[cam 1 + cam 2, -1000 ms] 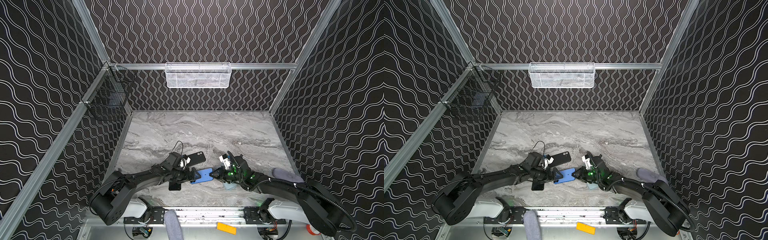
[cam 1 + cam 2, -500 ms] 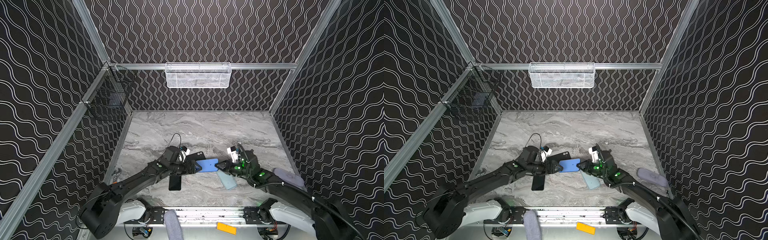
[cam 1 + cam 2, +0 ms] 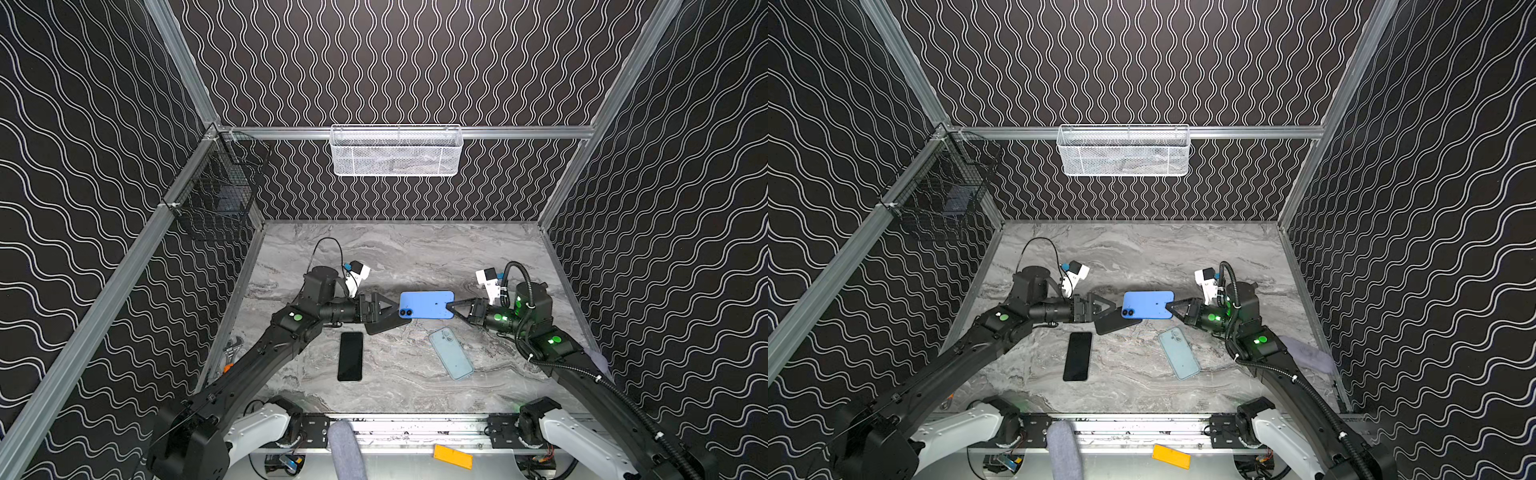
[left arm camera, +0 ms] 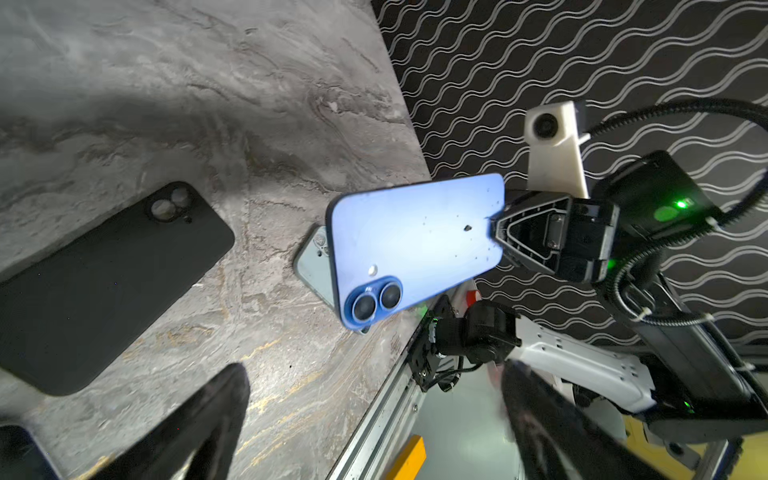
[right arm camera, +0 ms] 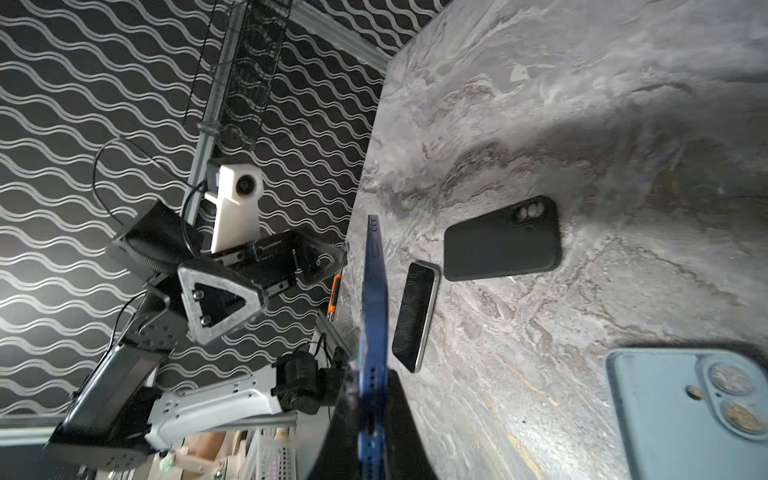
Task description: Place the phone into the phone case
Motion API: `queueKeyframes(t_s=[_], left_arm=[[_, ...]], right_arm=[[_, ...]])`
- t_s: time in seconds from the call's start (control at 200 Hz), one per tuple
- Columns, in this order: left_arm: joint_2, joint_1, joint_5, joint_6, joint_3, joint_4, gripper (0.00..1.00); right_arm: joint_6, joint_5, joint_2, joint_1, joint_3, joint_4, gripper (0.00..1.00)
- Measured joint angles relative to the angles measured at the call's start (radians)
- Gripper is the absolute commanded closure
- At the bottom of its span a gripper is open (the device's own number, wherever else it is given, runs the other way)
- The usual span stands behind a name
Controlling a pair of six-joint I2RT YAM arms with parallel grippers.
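Observation:
A bright blue phone [image 3: 426, 304] [image 3: 1148, 304] hangs level above the table with its back and twin lenses up. My right gripper [image 3: 449, 308] [image 5: 370, 415] is shut on its right end. In the right wrist view the phone [image 5: 375, 282] shows edge-on between the fingers. My left gripper [image 3: 395, 309] [image 4: 374, 368] stands open just short of the phone's lens end [image 4: 415, 245], holding nothing. The black phone case [image 3: 380, 328] [image 4: 104, 286] [image 5: 503, 239] lies flat on the table below them, partly hidden in both top views.
A black phone [image 3: 350, 356] [image 5: 415, 309] lies screen up near the front left. A pale blue phone [image 3: 451, 353] [image 5: 685, 415] lies back up near the front right. A white mesh basket [image 3: 395, 151] hangs on the back wall and a black wire basket [image 3: 216, 199] on the left wall.
Both arms have moved back from the front edge and up. The right gripper carried the blue phone along, uncovering the black and pale blue phones. The left gripper stayed open.

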Motion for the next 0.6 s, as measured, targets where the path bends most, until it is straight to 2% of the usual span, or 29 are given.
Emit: queueKeyframes(t_s=[0.2, 0.285, 0.415, 0.601], left_arm=[[0.015, 0.004, 0.100, 0.020, 0.001, 0.036, 0.10], [0.026, 0.005, 0.133, 0.016, -0.017, 0.079, 0.17], [0.041, 0.005, 0.176, -0.035, -0.057, 0.165, 0.33], [0.046, 0.005, 0.220, -0.093, -0.092, 0.295, 0.42]], right_arm=[[0.014, -0.112, -0.010, -0.002, 0.000, 0.053, 1.00], [0.017, -0.140, -0.005, -0.002, 0.000, 0.072, 1.00], [0.031, -0.157, 0.014, -0.008, 0.001, 0.095, 1.00], [0.076, -0.178, 0.058, -0.011, -0.002, 0.172, 1.00]])
